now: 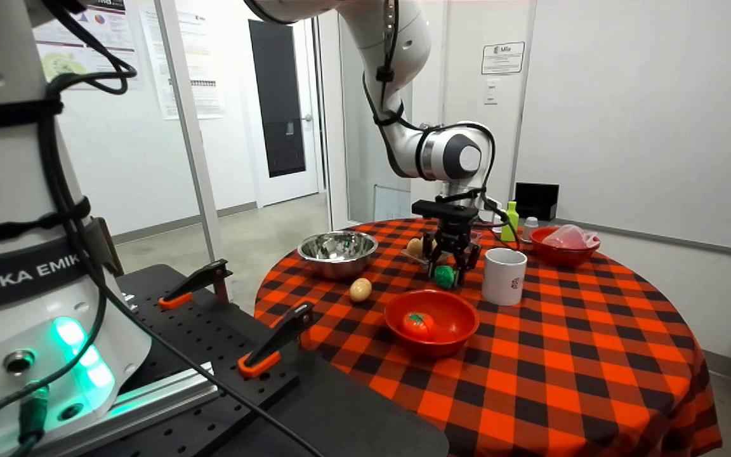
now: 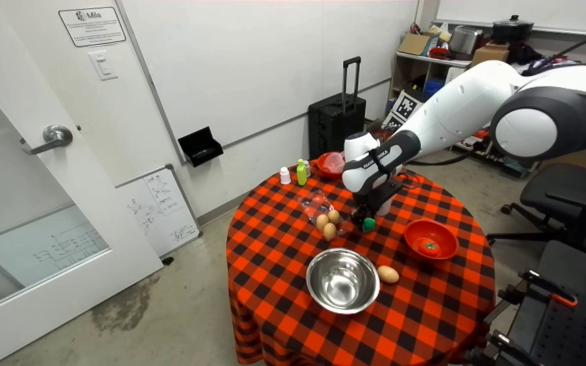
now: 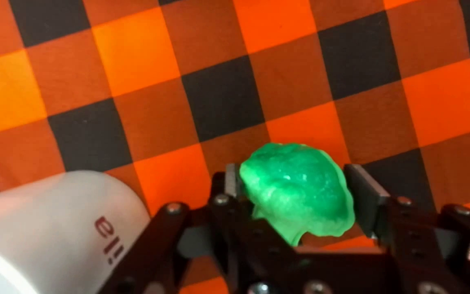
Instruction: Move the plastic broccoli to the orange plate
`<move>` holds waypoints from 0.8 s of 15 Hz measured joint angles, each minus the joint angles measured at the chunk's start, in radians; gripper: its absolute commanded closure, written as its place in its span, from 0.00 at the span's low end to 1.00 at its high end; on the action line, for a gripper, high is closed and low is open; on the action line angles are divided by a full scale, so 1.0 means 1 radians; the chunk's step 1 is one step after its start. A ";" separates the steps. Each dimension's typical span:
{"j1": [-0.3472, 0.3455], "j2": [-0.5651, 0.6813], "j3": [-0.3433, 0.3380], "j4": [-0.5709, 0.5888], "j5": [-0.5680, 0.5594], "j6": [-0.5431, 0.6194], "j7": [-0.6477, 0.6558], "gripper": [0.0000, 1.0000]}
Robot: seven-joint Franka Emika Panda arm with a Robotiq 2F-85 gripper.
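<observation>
I see lumpy green broccoli [image 3: 300,188] well inside the table edge [image 2: 478,254], the glossy orange plate [image 1: 455,319] upright nearer it.

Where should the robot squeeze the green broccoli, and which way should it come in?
On the broccoli, I'd pinch opposite sides of the lumpy head, coming from above. The head looks wider than the pale stem, so it should give the fingers more to press. Above should also avoid the white mug beside it.
</observation>
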 measured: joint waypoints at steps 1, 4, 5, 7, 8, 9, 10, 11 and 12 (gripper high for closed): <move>0.000 0.000 0.000 0.002 0.000 -0.003 0.002 0.69; 0.002 0.000 0.000 0.012 0.000 -0.020 0.012 0.72; 0.002 0.000 0.000 0.014 0.000 -0.025 0.016 0.72; 0.003 0.000 0.000 0.016 0.000 -0.032 0.018 0.76; 0.004 -0.002 0.000 0.017 0.000 -0.037 0.018 0.77; 0.005 -0.003 0.000 0.017 0.000 -0.037 0.018 0.77; 0.007 -0.004 0.000 0.017 0.000 -0.037 0.018 0.80; 0.008 -0.008 0.000 0.016 0.000 -0.037 0.018 0.83; 0.011 -0.013 0.000 0.013 0.000 -0.037 0.018 0.92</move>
